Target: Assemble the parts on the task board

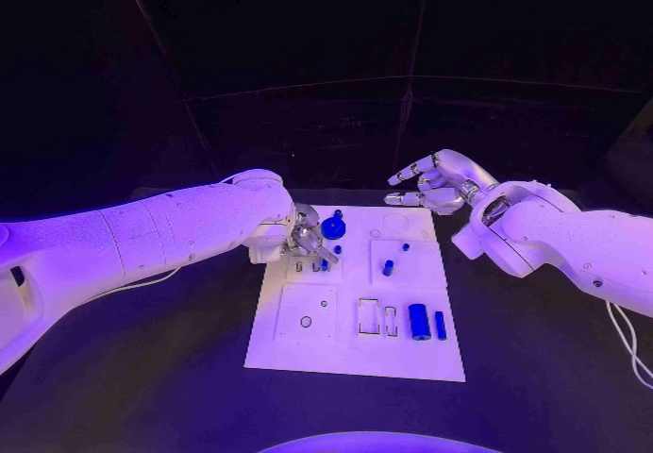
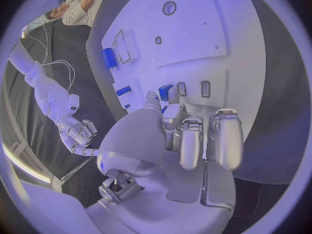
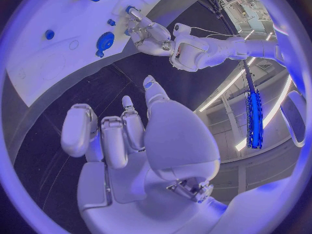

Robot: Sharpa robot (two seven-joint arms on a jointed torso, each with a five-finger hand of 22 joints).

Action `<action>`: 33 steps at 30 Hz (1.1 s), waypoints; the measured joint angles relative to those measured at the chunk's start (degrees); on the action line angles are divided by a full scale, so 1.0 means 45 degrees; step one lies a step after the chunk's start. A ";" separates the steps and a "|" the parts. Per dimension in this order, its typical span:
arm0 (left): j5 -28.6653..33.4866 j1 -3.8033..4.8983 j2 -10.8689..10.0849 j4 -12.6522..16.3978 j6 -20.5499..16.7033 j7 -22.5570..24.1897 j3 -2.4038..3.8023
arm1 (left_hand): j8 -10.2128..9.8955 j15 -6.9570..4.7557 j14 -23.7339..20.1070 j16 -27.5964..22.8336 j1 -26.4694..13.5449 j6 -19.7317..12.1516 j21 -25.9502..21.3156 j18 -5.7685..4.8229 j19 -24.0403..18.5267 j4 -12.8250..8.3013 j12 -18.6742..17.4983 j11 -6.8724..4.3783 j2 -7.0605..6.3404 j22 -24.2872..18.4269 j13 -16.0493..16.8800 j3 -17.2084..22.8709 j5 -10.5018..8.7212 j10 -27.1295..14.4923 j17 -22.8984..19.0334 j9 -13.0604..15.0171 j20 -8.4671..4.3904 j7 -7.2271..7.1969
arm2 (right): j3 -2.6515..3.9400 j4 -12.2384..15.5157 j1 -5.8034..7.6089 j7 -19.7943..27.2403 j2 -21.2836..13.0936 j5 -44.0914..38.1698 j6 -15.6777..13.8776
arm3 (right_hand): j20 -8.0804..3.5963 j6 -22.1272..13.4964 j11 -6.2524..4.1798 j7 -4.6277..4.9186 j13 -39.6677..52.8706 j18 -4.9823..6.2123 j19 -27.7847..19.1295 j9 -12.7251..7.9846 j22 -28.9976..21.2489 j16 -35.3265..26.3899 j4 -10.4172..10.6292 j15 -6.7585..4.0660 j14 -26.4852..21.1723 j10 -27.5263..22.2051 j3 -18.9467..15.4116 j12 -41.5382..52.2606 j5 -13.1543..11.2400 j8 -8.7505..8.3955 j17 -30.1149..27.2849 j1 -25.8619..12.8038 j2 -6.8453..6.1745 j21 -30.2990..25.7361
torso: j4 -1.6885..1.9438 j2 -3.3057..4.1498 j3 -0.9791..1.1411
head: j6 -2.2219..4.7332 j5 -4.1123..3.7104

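The left hand (image 1: 302, 241) crowds the task board's (image 1: 341, 354) far-left corner beside the blue gear (image 1: 333, 226), while its near half lies open.

Your left arm (image 1: 136, 236) reaches in over the table's left side, and its hand (image 1: 302, 241) sits low at the task board's far left corner (image 1: 279, 247), fingers (image 2: 224, 135) curled downward above the board's surface; whether they pinch anything you cannot tell; your right arm (image 1: 572, 241) bends in from the right, its hand (image 1: 433, 181) raised just beyond the board's far right corner, fingers (image 3: 104, 135) loosely spread and holding nothing.
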 measured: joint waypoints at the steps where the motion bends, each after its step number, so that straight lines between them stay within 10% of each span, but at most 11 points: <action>1: -0.0006 0.0000 0.0008 -0.0003 0.0019 -0.0003 0.0000 | 0.0000 -0.0011 -0.0012 0.0000 0.0000 0.0000 0.0000 0.0001 0.0000 -0.0001 0.0000 0.0000 0.0000 0.0000 -0.0007 0.0001 0.0000 0.0000 0.0000 0.0008 0.0000 0.0000 | 0.0000 0.0000 0.0000 0.0000 0.0002 0.0001 0.0003 | 0.0000 0.0000 0.0000 0.0000 0.0000 0.0000 0.0000 0.0000 0.0000 0.0000 0.0000 0.0000 0.0000 0.0000 0.0000 0.0000 0.0000 0.0000 0.0000 0.0000 0.0000 0.0000 | 0.0000 0.0000 0.0001 | -0.0001 -0.0001; 25: 0.0054 0.0022 0.0097 -0.0047 0.0105 -0.0019 0.0023 | 0.0148 -0.0140 -0.0044 0.0000 0.1718 -0.0483 0.0000 0.0001 0.0078 -0.1306 -0.0149 -0.0138 0.0736 -0.0001 -0.0168 0.2247 0.0329 -0.0047 0.0000 0.0452 -0.0077 -0.0163 | -0.0001 0.0048 0.0000 -0.0001 0.0051 0.0015 0.0087 | 0.0000 0.0000 0.0000 0.0000 0.0000 -0.0001 0.0000 0.0001 0.0002 0.0001 0.0031 0.0000 0.0000 0.0000 -0.0031 0.0001 -0.0001 0.0050 0.0007 0.0004 0.0104 0.0000 | 0.0013 0.0000 -0.0005 | -0.0133 -0.0018; 33: 0.0430 0.0012 -0.0132 0.0121 0.0058 -0.0003 0.0006 | 0.0043 -0.0139 -0.0044 0.0000 0.2210 -0.0639 -0.0098 0.0001 0.0079 -0.0420 -0.0370 -0.0156 0.0391 -0.0002 -0.0339 0.3171 0.0849 -0.0116 0.0000 0.0604 -0.0129 -0.0088 | -0.0001 0.0036 0.0000 -0.0001 0.0072 0.0016 0.0125 | 0.0000 0.0000 0.0000 0.0000 0.0000 -0.0001 0.0001 0.0001 0.0002 0.0001 0.0031 0.0000 0.0000 0.0000 -0.0031 0.0001 0.0052 0.0050 0.0006 0.0003 0.0102 -0.0048 | 0.0027 -0.0013 -0.0004 | -0.0139 -0.0004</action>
